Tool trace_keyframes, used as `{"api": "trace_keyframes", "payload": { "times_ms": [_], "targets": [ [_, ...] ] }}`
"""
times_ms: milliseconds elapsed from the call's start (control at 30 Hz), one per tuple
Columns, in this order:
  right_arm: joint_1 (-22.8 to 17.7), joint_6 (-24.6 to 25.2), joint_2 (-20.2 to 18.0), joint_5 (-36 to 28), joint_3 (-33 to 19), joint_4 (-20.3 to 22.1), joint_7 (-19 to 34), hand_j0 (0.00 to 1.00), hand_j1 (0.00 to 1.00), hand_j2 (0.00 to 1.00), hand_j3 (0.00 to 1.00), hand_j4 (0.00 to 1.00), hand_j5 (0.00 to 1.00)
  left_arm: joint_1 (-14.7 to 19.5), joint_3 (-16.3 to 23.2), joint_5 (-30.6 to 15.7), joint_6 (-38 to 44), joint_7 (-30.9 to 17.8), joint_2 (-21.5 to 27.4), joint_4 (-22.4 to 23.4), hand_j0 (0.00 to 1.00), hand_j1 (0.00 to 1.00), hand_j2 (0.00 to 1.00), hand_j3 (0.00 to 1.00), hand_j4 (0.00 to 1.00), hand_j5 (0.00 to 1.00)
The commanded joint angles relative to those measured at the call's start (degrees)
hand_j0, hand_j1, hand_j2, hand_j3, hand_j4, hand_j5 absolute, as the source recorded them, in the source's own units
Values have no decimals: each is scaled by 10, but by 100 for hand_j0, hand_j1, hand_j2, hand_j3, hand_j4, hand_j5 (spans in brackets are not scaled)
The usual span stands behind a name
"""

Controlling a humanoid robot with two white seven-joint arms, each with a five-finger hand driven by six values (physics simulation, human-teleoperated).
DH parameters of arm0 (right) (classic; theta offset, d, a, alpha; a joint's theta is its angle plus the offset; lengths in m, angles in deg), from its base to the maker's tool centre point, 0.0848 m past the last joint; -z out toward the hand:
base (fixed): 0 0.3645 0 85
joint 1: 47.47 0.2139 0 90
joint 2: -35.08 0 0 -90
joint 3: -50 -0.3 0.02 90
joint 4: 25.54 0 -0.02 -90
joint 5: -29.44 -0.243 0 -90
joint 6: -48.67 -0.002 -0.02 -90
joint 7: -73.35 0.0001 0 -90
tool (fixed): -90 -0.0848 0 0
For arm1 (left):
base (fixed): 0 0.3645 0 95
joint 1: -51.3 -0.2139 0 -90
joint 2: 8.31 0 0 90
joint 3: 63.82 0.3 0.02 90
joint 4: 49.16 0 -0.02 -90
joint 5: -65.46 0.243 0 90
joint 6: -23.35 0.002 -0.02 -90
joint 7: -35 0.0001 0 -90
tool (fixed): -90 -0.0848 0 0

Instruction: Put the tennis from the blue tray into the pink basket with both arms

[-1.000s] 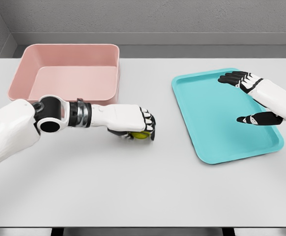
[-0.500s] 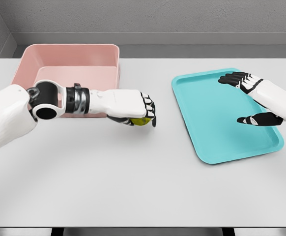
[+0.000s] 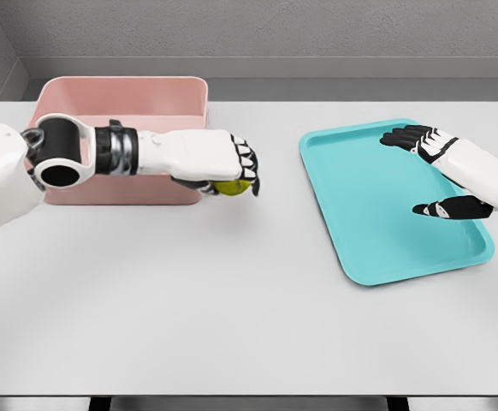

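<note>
The tennis ball (image 3: 231, 187) is held in the left hand (image 3: 223, 164), fingers curled around it, beside the pink basket (image 3: 121, 97). It should be raised clear of the rim before release. The right hand (image 3: 441, 171) is held open over the blue tray (image 3: 377, 223).

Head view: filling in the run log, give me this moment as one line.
left hand: shut on tennis ball | beside pink basket | right hand: open over blue tray

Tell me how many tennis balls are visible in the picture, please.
1. The tennis ball is held in the left hand, beside the pink basket. The blue tray shows none; the basket's near wall could hide others.
</note>
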Motion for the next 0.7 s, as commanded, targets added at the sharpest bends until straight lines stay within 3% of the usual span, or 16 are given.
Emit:
{"api": "trace_keyframes", "payload": {
  "times_ms": [0, 367, 500, 533, 567, 600, 667],
  "targets": [
    [0, 1, -1, -4, 0, 0, 0, 100, 100, 100, 100, 100, 100, 3, -2, -9, 1, 0, 15, 0, 64, 64, 64, 64, 64, 64],
    [0, 1, 0, -3, 0, 0, 0, 100, 100, 100, 100, 100, 100, 33, -12, -32, 1, 0, 57, 10, 65, 65, 65, 65, 65, 65],
    [1, 1, 1, -4, 0, 1, 0, 100, 100, 100, 100, 100, 100, 33, -40, -55, 1, 0, 76, 89, 65, 65, 65, 65, 65, 65],
    [1, 1, 1, -4, 0, 1, 0, 100, 100, 100, 100, 100, 100, 33, -40, -55, 1, 0, 76, 89, 65, 65, 65, 65, 65, 65],
    [1, 1, 1, -4, 0, 1, 0, 100, 100, 100, 100, 100, 100, 33, -55, -55, 1, 1, 80, 141, 65, 65, 65, 65, 65, 65],
    [0, 1, 1, -4, 0, 1, 0, 100, 100, 100, 100, 100, 100, 33, -60, -56, 1, 1, 81, 161, 65, 65, 65, 65, 65, 65],
    [1, 1, 1, -4, 0, 1, 0, 100, 100, 100, 100, 100, 100, 33, -62, -56, 1, 1, 80, 177, 67, 67, 67, 67, 67, 67]
  ]
}}
